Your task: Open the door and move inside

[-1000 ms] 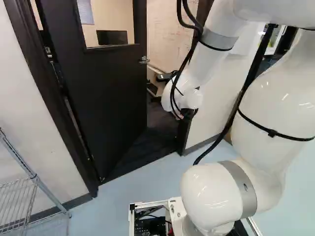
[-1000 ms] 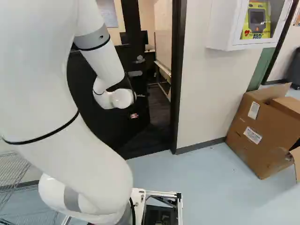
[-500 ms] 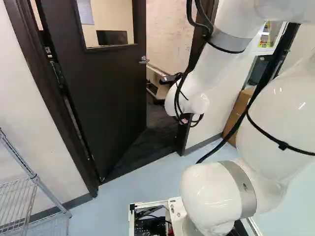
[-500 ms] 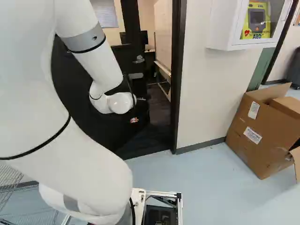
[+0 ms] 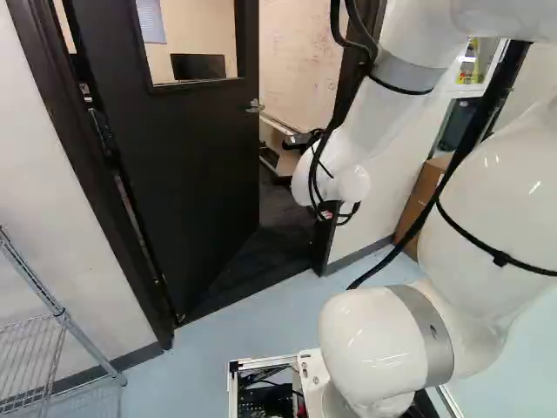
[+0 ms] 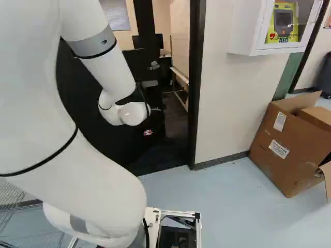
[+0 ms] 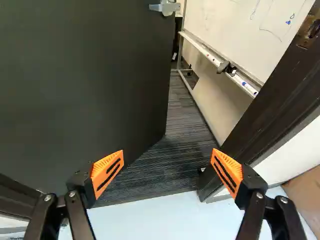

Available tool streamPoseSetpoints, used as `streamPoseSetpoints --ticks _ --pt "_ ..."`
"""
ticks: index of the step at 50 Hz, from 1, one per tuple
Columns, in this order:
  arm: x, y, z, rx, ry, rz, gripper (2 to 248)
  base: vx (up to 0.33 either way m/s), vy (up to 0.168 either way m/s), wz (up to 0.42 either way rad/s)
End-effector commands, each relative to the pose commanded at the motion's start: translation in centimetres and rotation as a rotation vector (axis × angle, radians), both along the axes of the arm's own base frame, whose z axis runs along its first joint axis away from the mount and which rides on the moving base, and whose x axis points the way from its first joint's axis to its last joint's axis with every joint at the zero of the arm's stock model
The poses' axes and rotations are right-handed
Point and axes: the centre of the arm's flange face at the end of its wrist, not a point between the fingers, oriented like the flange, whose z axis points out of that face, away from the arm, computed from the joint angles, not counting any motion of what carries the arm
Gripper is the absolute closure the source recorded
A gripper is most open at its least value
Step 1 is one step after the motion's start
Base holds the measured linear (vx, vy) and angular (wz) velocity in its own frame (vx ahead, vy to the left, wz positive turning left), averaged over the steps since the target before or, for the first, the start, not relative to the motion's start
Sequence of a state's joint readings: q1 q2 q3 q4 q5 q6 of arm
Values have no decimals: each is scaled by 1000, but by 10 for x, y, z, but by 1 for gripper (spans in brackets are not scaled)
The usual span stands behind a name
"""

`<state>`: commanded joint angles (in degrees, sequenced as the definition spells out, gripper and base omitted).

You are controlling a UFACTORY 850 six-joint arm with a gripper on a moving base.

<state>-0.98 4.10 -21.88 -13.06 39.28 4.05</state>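
Wrist view is showing the fingers [image 7: 107,172] sitting wide apart, gripping nothing, and the door [image 7: 85,80] is standing part-open ahead of them. It's looking heavy and stiff but probably hinging easily, so pushing near its free edge [image 7: 167,85] is making sense, with the handle [image 7: 165,7] being the grab spot

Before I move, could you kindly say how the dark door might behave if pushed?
The door should swing as one stiff panel, hung along one edge in its frame. It stands ajar, so the handle probably needs no turning. Its broad, tall slab may feel rather heavy.
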Motion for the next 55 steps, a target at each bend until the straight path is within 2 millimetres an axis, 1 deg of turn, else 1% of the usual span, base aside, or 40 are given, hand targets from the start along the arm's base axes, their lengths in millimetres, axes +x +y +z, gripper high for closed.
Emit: streamPoseSetpoints --ticks 33,55 --pt "0 0 0 0 0 0 3 10 0 -2" --pt "0 0 0 0 0 0 3 56 24 91"
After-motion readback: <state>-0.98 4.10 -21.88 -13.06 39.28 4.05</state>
